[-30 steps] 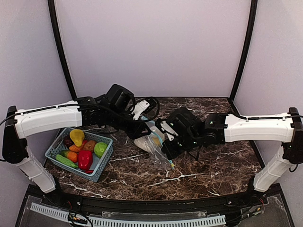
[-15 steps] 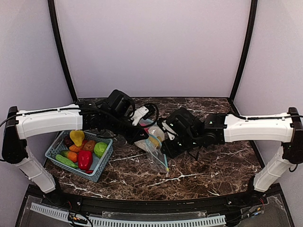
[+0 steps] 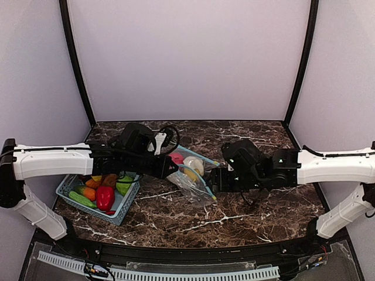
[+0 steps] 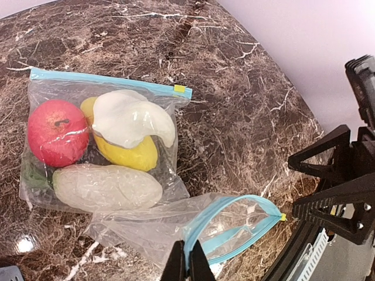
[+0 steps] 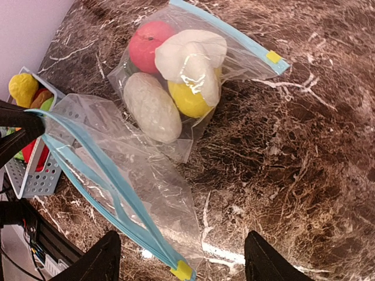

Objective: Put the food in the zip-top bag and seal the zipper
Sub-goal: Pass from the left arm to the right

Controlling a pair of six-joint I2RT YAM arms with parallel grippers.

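Now, the teal basket sits left of the filled bag, with loose food inside. The empty bag lies just in front of the filled bag. The left gripper is clenched on its blue rim, and the right gripper is released. Best to pinch the opposite rim and spread the mouth wide. The left arm hides the basket's far side.

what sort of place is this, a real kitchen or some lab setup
Probably a robot test booth, not a kitchen: plain walls close round a small marble-look table, a left arm and right arm stand at its near edge, and the food in the basket and filled bag looks plastic.
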